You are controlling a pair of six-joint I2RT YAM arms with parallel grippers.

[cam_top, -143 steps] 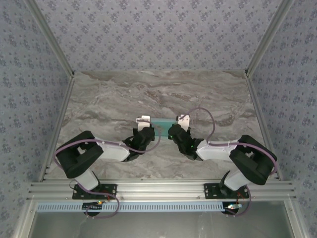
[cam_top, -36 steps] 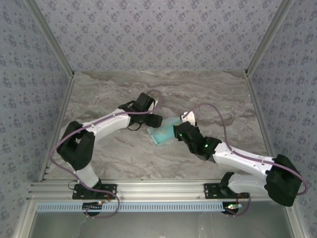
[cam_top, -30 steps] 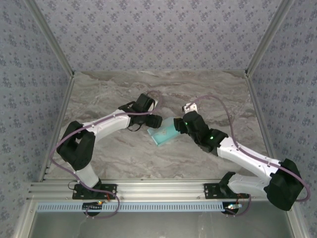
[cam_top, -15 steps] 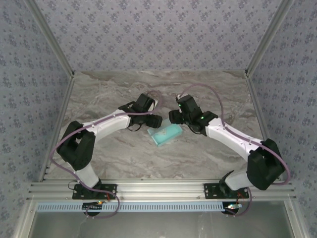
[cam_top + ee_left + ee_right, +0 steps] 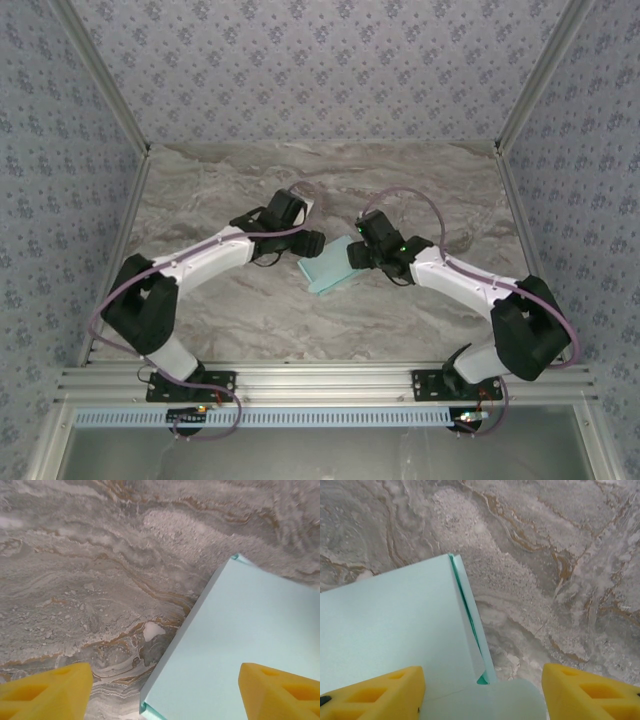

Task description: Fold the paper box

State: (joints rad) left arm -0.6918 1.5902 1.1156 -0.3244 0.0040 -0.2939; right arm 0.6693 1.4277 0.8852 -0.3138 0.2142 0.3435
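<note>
Both jaws open — paper box [image 5: 328,266] btwn.

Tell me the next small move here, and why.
Probably close the right gripper on the rounded end flap between its open jaws: that flap of the paper box sticks out untucked, while the left gripper hangs open at the other end.

Left gripper [image 5: 165,690], right gripper [image 5: 483,692] — jaws apart
</note>
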